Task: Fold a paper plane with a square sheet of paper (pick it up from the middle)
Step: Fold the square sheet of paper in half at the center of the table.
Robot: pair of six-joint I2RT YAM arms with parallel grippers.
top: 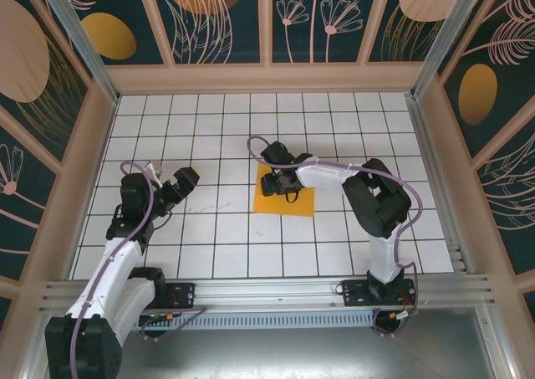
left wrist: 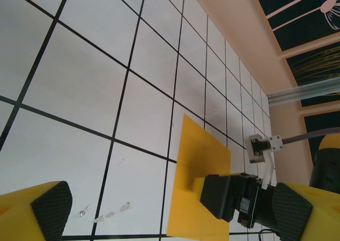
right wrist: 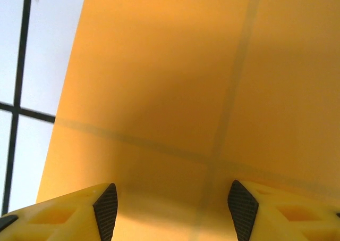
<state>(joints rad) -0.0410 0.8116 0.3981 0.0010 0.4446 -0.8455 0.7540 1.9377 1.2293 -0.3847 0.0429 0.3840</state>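
The square sheet of paper (top: 294, 200) is orange-yellow and lies flat and unfolded on the white tiled table near its middle; it is a plain square, not a paper plane. My right gripper (top: 281, 181) is down on the sheet's left-centre. In the right wrist view the right gripper (right wrist: 174, 212) stands open, its fingertips (right wrist: 106, 209) apart with the sheet (right wrist: 175, 81) right under them. The left wrist view shows the sheet (left wrist: 199, 156) lying flat under the right gripper (left wrist: 212, 190). My left gripper (top: 185, 178) hovers open to the sheet's left, about two tiles away, pads (left wrist: 50, 206) wide apart.
A raised peach wall (top: 267, 78) runs round the tiled table, with patterned panels above it. An aluminium rail (top: 267, 291) crosses the near edge by the arm bases. Small scuff marks (left wrist: 106, 215) dot the tile between the left gripper and the sheet.
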